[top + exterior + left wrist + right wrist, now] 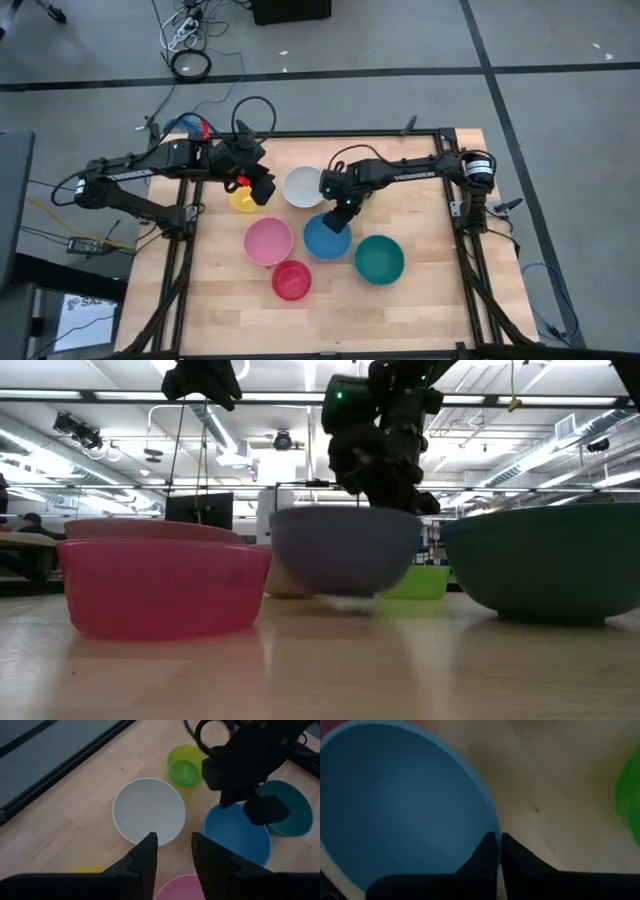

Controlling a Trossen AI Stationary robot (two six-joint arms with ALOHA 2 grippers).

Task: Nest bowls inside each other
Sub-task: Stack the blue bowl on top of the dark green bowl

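Bowls of smooth, plain plastic sit open side up on the pale wood-plank counter (420,300). At the left, the left claw (262,187) hovers over the small yellow bowl (242,199), its two flat dark fingers (145,856) standing apart with nothing between them. Just right of it sits the round white bowl (303,186), and nearer the front edge lie the pink bowl (268,241) and the small red bowl (291,280). At the middle, the right claw (343,208) reaches down to the far rim of the blue bowl (326,238); its fingers are pressed together and seem to pinch the thin rim, though the wrist view is too dark to be sure. A small lime green bowl (183,766) sits to the right of the white one. Rightmost is the deep teal green bowl (379,259), just beside the blue one.
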